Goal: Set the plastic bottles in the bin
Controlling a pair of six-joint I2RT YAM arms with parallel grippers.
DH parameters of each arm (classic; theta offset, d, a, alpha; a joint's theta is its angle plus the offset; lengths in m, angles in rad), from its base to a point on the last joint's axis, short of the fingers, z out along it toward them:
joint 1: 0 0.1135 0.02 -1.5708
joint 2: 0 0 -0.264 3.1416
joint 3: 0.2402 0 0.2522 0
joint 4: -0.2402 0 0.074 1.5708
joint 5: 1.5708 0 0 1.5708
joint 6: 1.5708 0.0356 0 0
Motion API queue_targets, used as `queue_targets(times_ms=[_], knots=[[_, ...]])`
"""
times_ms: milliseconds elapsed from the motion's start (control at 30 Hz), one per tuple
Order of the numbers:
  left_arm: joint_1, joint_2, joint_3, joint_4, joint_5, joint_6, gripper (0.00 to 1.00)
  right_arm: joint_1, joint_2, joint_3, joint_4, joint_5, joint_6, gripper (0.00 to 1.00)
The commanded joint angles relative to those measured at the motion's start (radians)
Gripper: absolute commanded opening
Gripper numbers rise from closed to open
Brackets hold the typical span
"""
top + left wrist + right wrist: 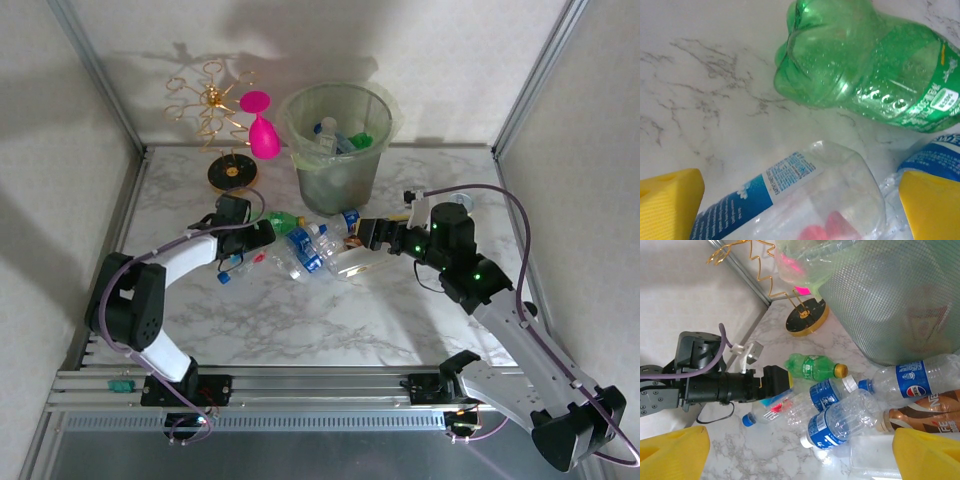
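a few bottles (330,135) sit in the bin (335,178), but plenty remains: a pile of bottles (312,250) lies on the table (350,305) in front. left end effector (800,200) is spread around a clear bottle (810,190) beside the green bottle (865,65); right end effector (800,455) is spread, empty, facing the pile.

I am looking down on a white marble-patterned table (300,320). At its far edge stands the bin (338,170), and to the left of that is the round black-and-gold foot of a gold wire rack (232,173). Mid-table lies a loose heap of crushed bottles, several touching. A green bottle (285,222) lies on its side, clear blue-labelled bottles (305,255) lie just beside it, and a brown-labelled bottle (925,417) lies on the heap's right.
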Motion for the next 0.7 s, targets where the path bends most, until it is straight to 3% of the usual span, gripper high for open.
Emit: queue_targets(times_ms=[0,433,667], knots=[[-0.002,-0.047,-0.041,-0.02,0.043,-0.038,0.99,0.01,-0.019,-0.008,0.021,-0.021,0.013,0.94],[-0.011,-0.114,-0.105,-0.04,0.098,-0.089,0.89,0.013,-0.012,-0.024,0.038,-0.022,0.032,0.94],[-0.025,-0.033,-0.11,-0.047,0.089,-0.133,0.88,0.014,0.001,-0.024,0.044,-0.026,0.037,0.94]])
